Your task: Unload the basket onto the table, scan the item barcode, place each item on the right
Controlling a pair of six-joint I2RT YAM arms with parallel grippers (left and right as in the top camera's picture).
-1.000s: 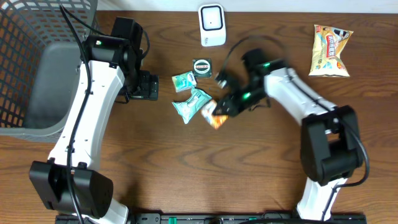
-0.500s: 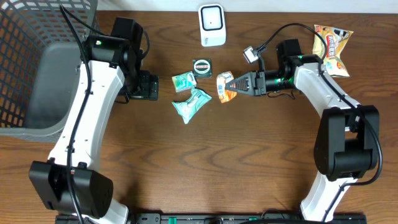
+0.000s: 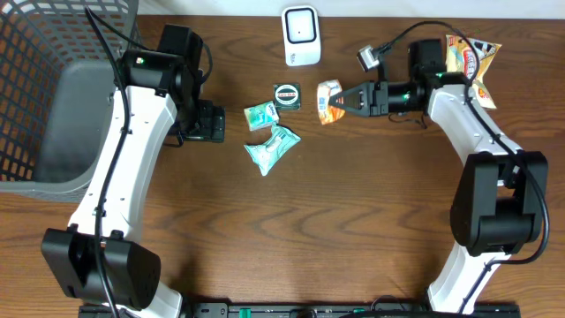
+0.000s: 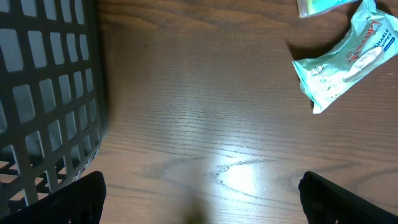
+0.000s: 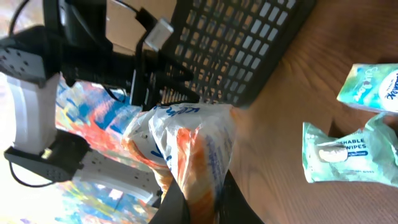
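One snack bag (image 3: 328, 100) in right pincer (image 3: 342, 99), second bag (image 3: 470, 60) apart; two teal packs (image 3: 260, 115) (image 3: 275, 146)

Right hand (image 3: 344, 99) swung away with the orange snack packet (image 3: 329, 100) pinched. A second ago the packet sat just at 4 o'clock of the wipes pack (image 3: 272, 147); now it's at 5 o'clock of the white scanner (image 3: 300, 35), arm stretched out straighter.

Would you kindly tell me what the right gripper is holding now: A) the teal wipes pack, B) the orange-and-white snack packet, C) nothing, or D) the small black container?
B: the right gripper is shut on the orange-and-white snack packet; the teal wipes pack and small black container lie untouched.
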